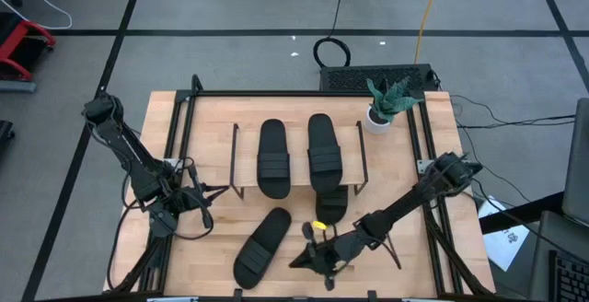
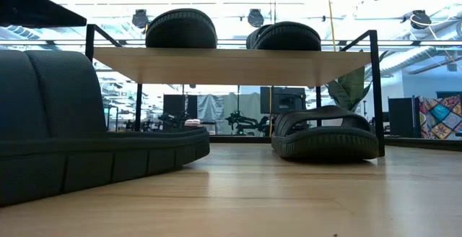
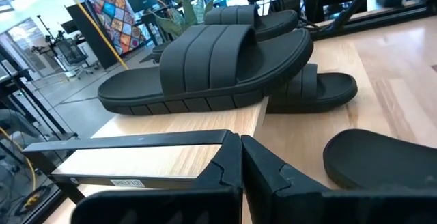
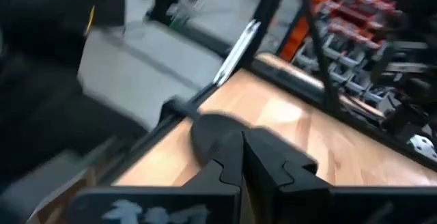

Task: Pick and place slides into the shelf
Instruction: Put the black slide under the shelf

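Observation:
Two black slides (image 1: 274, 157) (image 1: 324, 150) lie side by side, soles down, on the shelf's light wood top board (image 1: 294, 118). A third slide (image 1: 331, 203) lies on the table under the shelf's near right part; the low view (image 2: 325, 132) shows it there. The fourth slide (image 1: 262, 245) lies slantwise on the table in front of the shelf. My left gripper (image 1: 207, 212) is shut and empty, left of that slide. My right gripper (image 1: 304, 258) is shut and empty, just right of it; the slide's end (image 4: 208, 132) lies right ahead of the fingertips.
A potted plant (image 1: 386, 104) stands at the table's far right corner. Black frame rails (image 1: 179, 145) run along the table's left and right sides. Thin dark shelf legs (image 2: 374, 92) stand at the shelf's corners. Bare wood lies near the front edge (image 1: 405, 265).

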`<state>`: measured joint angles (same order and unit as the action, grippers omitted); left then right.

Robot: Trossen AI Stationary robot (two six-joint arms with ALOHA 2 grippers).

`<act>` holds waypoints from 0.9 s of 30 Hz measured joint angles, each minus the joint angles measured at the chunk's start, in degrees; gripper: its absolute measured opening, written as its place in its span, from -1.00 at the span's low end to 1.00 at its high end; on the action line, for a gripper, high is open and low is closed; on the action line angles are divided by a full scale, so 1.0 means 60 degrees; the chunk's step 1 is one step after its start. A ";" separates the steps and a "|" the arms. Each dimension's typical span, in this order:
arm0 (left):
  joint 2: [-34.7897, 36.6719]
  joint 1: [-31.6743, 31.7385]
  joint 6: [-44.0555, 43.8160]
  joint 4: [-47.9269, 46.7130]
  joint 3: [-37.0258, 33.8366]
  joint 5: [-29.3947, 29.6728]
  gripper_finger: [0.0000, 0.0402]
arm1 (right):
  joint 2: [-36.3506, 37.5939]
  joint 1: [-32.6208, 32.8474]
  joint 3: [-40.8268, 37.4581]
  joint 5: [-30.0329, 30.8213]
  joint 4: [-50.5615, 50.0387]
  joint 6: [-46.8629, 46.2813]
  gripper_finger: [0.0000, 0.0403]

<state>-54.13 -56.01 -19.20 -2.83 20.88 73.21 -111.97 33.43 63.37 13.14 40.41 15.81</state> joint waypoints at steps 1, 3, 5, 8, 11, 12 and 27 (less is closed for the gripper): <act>-0.0001 0.0000 -0.0013 0.0003 0.0000 0.0000 -1.00 | -0.0114 -0.0071 0.0000 0.0012 0.0372 -0.0246 -0.99; 0.0000 0.0000 -0.0035 0.0000 0.0000 0.0000 -1.00 | -0.0258 -0.0207 0.0000 0.0015 0.0747 -0.0723 -0.95; -0.0002 0.0000 -0.0035 -0.0005 0.0000 0.0000 -1.00 | -0.0337 -0.0299 0.0000 0.0044 0.0735 -0.1106 -0.85; 0.0000 -0.0004 -0.0018 -0.0043 0.0000 0.0000 -1.00 | -0.0395 -0.0336 0.0000 0.0035 0.0712 -0.1300 -0.63; 0.0000 0.0000 -0.0005 -0.0151 0.0000 0.0000 -1.00 | -0.0377 -0.0332 0.0000 0.0033 0.0742 -0.1276 -0.39; 0.0000 0.0000 -0.0009 -0.0198 0.0000 0.0000 -1.00 | -0.0378 -0.0328 0.0000 0.0030 0.0738 -0.1264 -0.32; 0.0000 -0.0119 0.0341 -0.0107 -0.0007 -0.0832 -1.00 | 0.0285 -0.0208 -0.0007 0.0204 -0.0440 -0.0835 -0.05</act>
<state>-54.13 -56.72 -17.16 -3.47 20.84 68.22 -110.26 32.18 63.33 14.37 37.77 10.80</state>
